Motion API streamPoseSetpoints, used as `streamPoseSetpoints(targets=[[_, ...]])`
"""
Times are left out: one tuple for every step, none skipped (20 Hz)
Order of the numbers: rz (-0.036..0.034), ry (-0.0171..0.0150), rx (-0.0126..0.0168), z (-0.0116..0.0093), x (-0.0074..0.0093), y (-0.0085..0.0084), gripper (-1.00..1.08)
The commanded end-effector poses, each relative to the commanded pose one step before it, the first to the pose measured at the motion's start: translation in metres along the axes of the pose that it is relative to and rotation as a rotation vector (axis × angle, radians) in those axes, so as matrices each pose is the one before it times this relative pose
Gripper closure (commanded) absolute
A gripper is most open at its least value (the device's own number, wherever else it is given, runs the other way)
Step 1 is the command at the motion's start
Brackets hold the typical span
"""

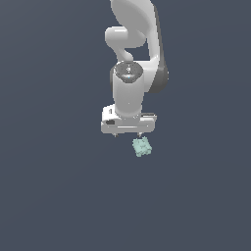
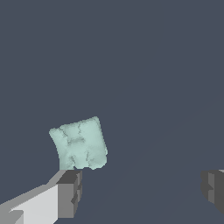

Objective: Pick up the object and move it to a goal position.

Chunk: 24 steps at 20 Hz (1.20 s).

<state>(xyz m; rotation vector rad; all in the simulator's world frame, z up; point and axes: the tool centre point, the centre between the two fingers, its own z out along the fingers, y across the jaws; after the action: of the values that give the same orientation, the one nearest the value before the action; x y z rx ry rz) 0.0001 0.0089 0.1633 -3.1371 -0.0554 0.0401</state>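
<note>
The flat dark slate-grey counter (image 1: 54,196) fills both views, bare and with no edge in sight, so there looks to be free room on every side for a carry. Above it the white Franka arm (image 1: 132,59) reaches straight down, its white tool (image 1: 127,134) hanging spread wide and holding nothing. In the wrist view the two grey fingertips (image 2: 70,192) stand far apart, and the small pale mint-green knobbly block (image 2: 79,143) sits by one of them, not centred in the gap; whether they touch is unclear. To grasp it well, the tool should probably slide sideways until the block lies midway, then lower and close squarely across its flatter faces.
</note>
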Motion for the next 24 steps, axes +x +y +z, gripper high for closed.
streamPoseSetpoints(targets=[[0.0, 0.0, 0.0, 0.0, 0.0, 0.00001, -0.92], [-0.00075, -0.00067, 0.00064, 0.00021, -0.00013, -0.00043, -0.92], [-0.00232, -0.00215, 0.00208, 0.00073, -0.00036, -0.00129, -0.92], [-0.00368, -0.00345, 0.00336, 0.00113, -0.00061, -0.00207, -0.92], [-0.005, -0.00483, 0.00472, 0.00154, -0.00084, -0.00286, -0.92], [-0.00601, -0.00609, 0.00599, 0.00187, -0.00105, -0.00351, -0.92], [-0.00509, -0.00561, 0.00556, 0.00159, -0.00095, -0.0031, -0.92], [-0.00341, -0.0043, 0.0043, 0.00108, -0.00071, -0.00223, -0.92], [-0.00179, -0.00293, 0.00295, 0.00058, -0.00048, -0.00136, -0.92], [-0.00036, -0.00151, 0.00154, 0.00014, -0.00023, -0.00052, -0.92], [0.00067, -0.0001, 0.00012, -0.00017, -0.00002, 0.00021, -0.92], [0.00022, 0.00082, -0.00084, -0.00011, 0.00014, 0.00027, -0.92], [-0.00112, 0.0012, -0.00126, 0.00029, 0.00016, -0.00002, -0.92], [-0.00341, 0.001, -0.00111, 0.00104, 0.00013, -0.00072, -0.92], [-0.00534, 0.00104, -0.00119, 0.00164, 0.00012, -0.00127, -0.92], [-0.00701, 0.00129, -0.00146, 0.00211, 0.00013, -0.00172, -0.92], [-0.00829, 0.00166, -0.00182, 0.00251, 0.00017, -0.00199, -0.92], [-0.00957, 0.00206, -0.0022, 0.00285, 0.00021, -0.00228, -0.92], [-0.01088, 0.00243, -0.00251, 0.00322, 0.00023, -0.00258, -0.92], [-0.01227, 0.00277, -0.00276, 0.0036, 0.00025, -0.00292, -0.92], [-0.01374, 0.00307, -0.00294, 0.00399, 0.00026, -0.00331, -0.92], [-0.01537, 0.00338, -0.00308, 0.0044, 0.00026, -0.00376, -0.92], [-0.01689, 0.0037, -0.00319, 0.00479, 0.00025, -0.00416, -0.92], [-0.01814, 0.00401, -0.00324, 0.00507, 0.00024, -0.00452, -0.92]])
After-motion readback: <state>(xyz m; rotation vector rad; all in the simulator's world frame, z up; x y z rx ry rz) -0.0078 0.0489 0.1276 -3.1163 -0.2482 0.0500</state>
